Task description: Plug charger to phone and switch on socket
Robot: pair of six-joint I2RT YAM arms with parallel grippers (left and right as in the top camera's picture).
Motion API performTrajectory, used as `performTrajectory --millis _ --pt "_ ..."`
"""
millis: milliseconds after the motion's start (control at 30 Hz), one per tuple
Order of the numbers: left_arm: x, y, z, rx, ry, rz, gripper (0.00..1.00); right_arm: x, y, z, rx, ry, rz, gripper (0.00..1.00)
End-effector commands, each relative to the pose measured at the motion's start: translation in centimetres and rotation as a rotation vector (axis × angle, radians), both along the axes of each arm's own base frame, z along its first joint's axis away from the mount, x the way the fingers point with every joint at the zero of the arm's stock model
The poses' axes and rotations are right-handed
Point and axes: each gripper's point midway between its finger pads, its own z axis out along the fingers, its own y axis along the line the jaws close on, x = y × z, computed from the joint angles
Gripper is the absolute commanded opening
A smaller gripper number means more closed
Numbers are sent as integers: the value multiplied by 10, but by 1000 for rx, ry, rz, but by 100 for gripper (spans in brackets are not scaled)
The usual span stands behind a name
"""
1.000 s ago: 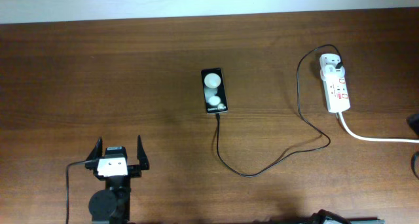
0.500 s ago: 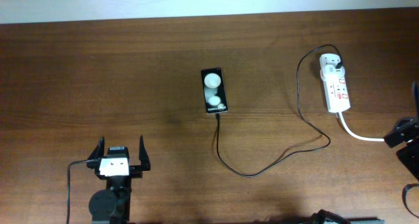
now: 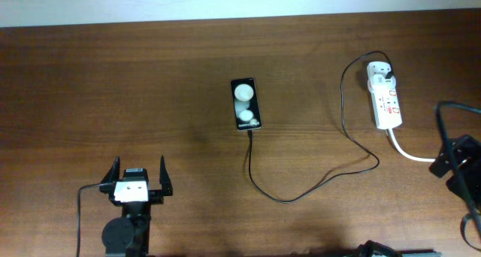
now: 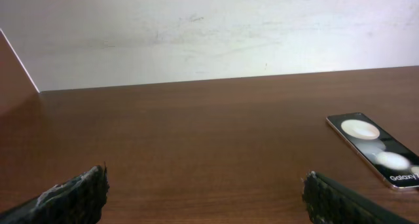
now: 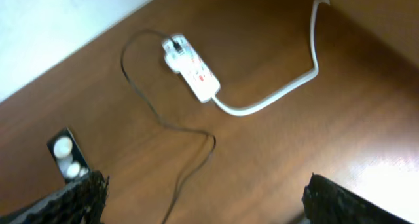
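Note:
The black phone [image 3: 246, 104] lies face up at mid-table, two white blobs on its face. The charger's thin black cable [image 3: 285, 200] runs from the phone's near short edge in a loop to its white plug [image 3: 381, 73], seated in the far end of the white socket [image 3: 385, 101]. Whether the tip is inside the phone I cannot tell. My left gripper [image 3: 137, 174] stands open near the front left, far from the phone [image 4: 376, 149]. My right gripper [image 5: 206, 198] is open, high over the table, looking down on the socket [image 5: 193, 70], cable [image 5: 157, 106] and phone [image 5: 65, 155].
The socket's thick white cord [image 3: 413, 156] runs off toward the right edge, where my right arm [image 3: 460, 167] and its black cables show. A pale wall [image 4: 196, 34] bounds the table's far side.
My right arm has come into the overhead view at the right edge and moved inward, near the white cord. The left arm, phone, cable and socket have not moved.

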Motion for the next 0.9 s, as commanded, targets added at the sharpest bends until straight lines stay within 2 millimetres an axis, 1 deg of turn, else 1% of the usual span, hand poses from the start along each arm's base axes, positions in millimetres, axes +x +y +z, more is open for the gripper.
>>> performTrajectory --millis 0,33,167,200,267,333,367,400,500,533,600,633,733,800,867 --pt "0 -1 -3 16 9 -7 99 6 21 -4 -81 -88 184 98" --pt "0 -1 -3 16 10 -7 99 10 28 -10 -99 -127 229 99" --pt "0 -1 -3 16 9 -8 99 23 53 -46 -151 -320 381 99" --pt "0 -1 -3 16 9 -7 99 26 58 -52 -159 -368 409 99" --pt "0 -1 -3 16 10 -8 99 35 71 -68 -191 -511 479 99" --pt "0 -1 -3 16 9 -8 99 42 77 -79 -225 -622 511 99" --pt "0 -1 -3 16 9 -7 99 46 79 -87 -243 -679 523 99" --pt "0 -1 -3 16 9 -8 99 51 81 -98 -253 -718 533 99" --pt "0 -1 -3 16 9 -8 99 62 85 -119 -265 -772 551 99" --pt "0 -1 -3 16 10 -8 99 68 86 -131 -271 -798 556 99" --pt "0 -1 -3 16 10 -7 99 74 86 -144 -276 -814 557 99" --pt "0 -1 -3 16 9 -8 99 78 85 -158 -277 -810 550 99" --pt "0 -1 -3 16 9 -8 99 85 83 -186 -262 -758 544 99" --pt "0 -1 -3 16 10 -8 99 89 77 -208 -263 -709 509 99" --pt "0 -1 -3 16 10 -8 99 91 73 -219 -264 -681 488 99"
